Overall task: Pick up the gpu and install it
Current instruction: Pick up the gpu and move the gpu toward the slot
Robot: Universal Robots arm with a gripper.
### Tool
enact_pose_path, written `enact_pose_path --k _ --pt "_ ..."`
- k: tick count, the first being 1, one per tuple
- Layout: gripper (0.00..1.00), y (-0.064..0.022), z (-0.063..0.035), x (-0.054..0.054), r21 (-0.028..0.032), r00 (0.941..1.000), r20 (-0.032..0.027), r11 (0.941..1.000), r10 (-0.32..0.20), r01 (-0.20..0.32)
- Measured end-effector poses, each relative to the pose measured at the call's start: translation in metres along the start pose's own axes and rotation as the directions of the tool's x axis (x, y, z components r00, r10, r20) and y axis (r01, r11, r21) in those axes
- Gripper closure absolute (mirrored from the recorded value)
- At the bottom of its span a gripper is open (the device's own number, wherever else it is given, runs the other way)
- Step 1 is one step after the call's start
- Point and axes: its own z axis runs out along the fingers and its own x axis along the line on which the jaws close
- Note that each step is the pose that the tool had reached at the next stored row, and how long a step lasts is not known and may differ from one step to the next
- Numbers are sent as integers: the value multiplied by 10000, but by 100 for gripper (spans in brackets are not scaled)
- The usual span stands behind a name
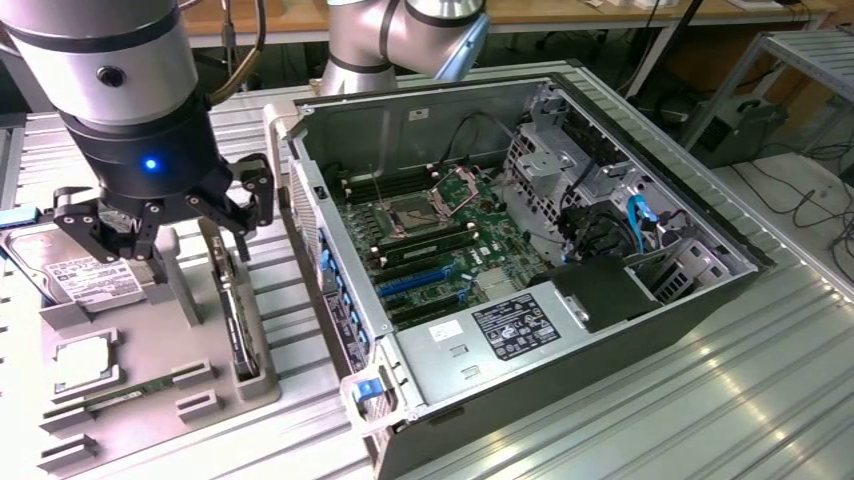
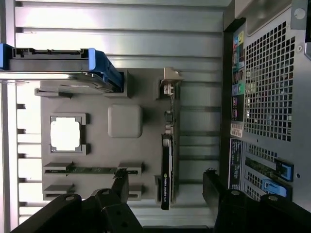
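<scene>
Grey plastic fixture tray (image 1: 167, 345) sits on a ribbed metal bench (image 1: 694, 390), beside an open computer case (image 1: 400, 125).

The tray has shaped pockets, some holding a part:
- A silver hard drive (image 1: 70, 268) with a white label stands on edge at the end of the tray nearest the arm.
- A square processor chip (image 1: 80, 355) lies flat in a framed recess.
- A narrow green memory stick (image 1: 130, 388) stands in a low groove.
- The gpu (image 1: 238, 320), a thin black card, stands on its long edge in a narrow slot along the side of the tray nearest the case. Its pale metal bracket is at one end.

Standing the card on edge appears meant to leave both flat faces free for a grip from above.

The robot's black claw (image 1: 174, 235) hangs over this slot. It is released, with its fingers spread wide. In the wrist view the card lies between the two fingers (image 2: 121, 184), with a gap on each side, so nothing is grasped. The claw looks lined up to close across the card's faces, and the pick-up has not yet happened.

The case lies on its side with the panel off, so its inside faces upward, presumably so that parts can be lowered in. Inside are:
- a green motherboard (image 1: 461, 245) with blue expansion slots (image 1: 414, 283)
- a labelled power supply (image 1: 501, 335) at the end nearest the camera
- a metal drive cage with cables on the exterior view's right

No card is seated in the blue slots.
</scene>
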Motion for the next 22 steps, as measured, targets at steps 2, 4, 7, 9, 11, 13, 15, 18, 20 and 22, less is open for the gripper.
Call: enact_pose_path --k 2,4,7,9,11,13,15,18,20,22 --pt "28 -5 36 0 0 10000 0 10000 0 0" --pt "28 -12 74 2 0 10000 0 10000 0 0" --pt "28 -19 128 3 0 10000 0 10000 0 0" --pt "28 -23 165 4 0 10000 0 10000 0 0" --pt "28 -24 202 5 -1 10000 1 10000 0 0" --pt "28 -25 244 6 -1 10000 0 10000 0 0" --pt "28 -27 307 7 0 10000 0 10000 0 0" --pt "28 -36 377 8 -1 10000 0 10000 -2 2" --pt "28 -43 430 7 -1 10000 0 10000 1 -1" --pt "28 -44 475 -1 0 10000 0 10000 1 -1"
